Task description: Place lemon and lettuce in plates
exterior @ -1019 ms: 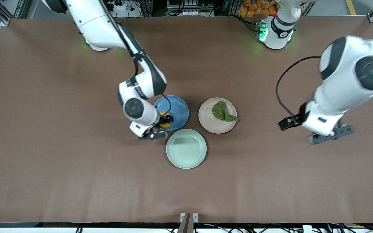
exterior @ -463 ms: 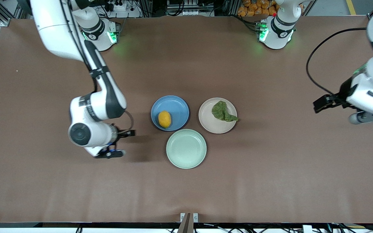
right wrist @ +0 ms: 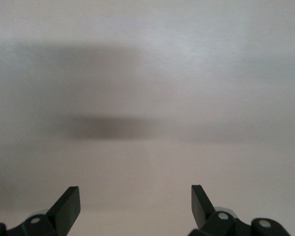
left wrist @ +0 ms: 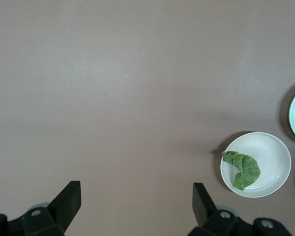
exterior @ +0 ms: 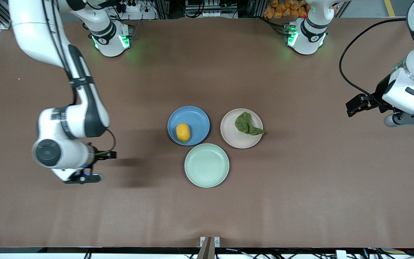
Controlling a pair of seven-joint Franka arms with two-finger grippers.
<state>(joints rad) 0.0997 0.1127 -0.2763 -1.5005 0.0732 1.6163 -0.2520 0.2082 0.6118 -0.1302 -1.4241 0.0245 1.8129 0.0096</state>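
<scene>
The big brown counter (exterior: pixel 300 201) holds everything. Two white robot arms reach over it, one at each end.

The right arm hangs over the bare counter at its own end, well apart from the plates. Its right pincer (exterior: pixel 101 166) is up in the air with nothing in it. In the right wrist view its right pincer (right wrist: pixel 132 206) has its two black fingers (right wrist: pixel 69 204) spread wide, with only the plain counter and a soft dark shadow under them.

The left arm hangs over the bare counter at its own end, also well apart from the plates. Its left pincer (exterior: pixel 365 104) is empty too. In the left wrist view its left pincer (left wrist: pixel 135 204) is spread wide, and the beige plate shows far off with the green leaf in it.

Three round plates sit close together in the middle of the counter. The mint-green plate (exterior: pixel 206 165) is nearest to the front camera and has nothing in it. The blue plate (exterior: pixel 196 117) is just beside the beige-pink plate (exterior: pixel 234 138), toward the right arm's end.

The lettuce (exterior: pixel 247 124) lies in the beige-pink plate, and its thin tail pokes out over the rim.

The lemon (exterior: pixel 183 132) lies in the blue plate.
</scene>
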